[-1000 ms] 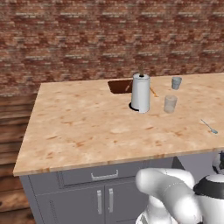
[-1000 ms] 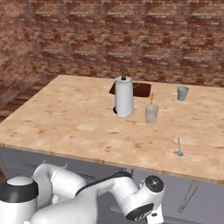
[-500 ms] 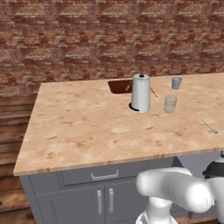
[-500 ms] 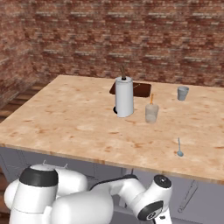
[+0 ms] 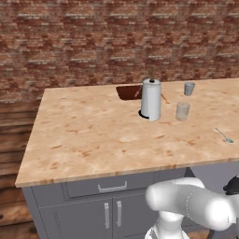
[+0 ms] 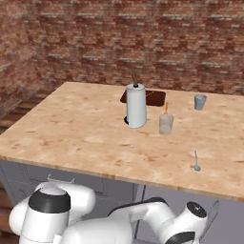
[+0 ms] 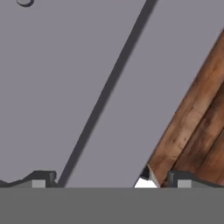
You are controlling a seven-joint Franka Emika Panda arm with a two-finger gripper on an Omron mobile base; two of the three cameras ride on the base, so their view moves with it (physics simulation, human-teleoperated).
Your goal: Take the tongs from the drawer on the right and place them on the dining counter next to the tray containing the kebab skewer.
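The gripper [image 7: 109,181] hangs low in front of the grey cabinets, jaws spread wide with nothing between them — the two dark fingertips [image 7: 41,178] sit far apart at the bottom of the hand view. Ahead of them are flat grey cabinet panels [image 7: 65,78], split by a dark seam running at a slant, and a strip of wooden floor [image 7: 197,127] off to one side. Which of those panels is the drawer, I cannot tell from here.

Up on the worktop [image 5: 93,135], the dark reddish-brown tray [image 5: 129,92] lies near the far edge by the brick wall [image 5: 93,42], partly hidden behind the white paper-towel roll [image 5: 151,99], which stands upright just in front of it. A thin orange-brown utensil [image 5: 164,98] pokes out beside the roll, off the tray's right end; from the right base view it shows just behind the clear glass [image 6: 166,124]. That glass stands near the roll, and a small grey cup [image 5: 188,88] sits further back, apart from both. A silver spoon [image 5: 224,135] lies alone toward the right end of the stone top. Below the front edge, a drawer front with a silver bar handle [image 5: 112,187] sits over double doors. The tongs can't be made out anywhere.
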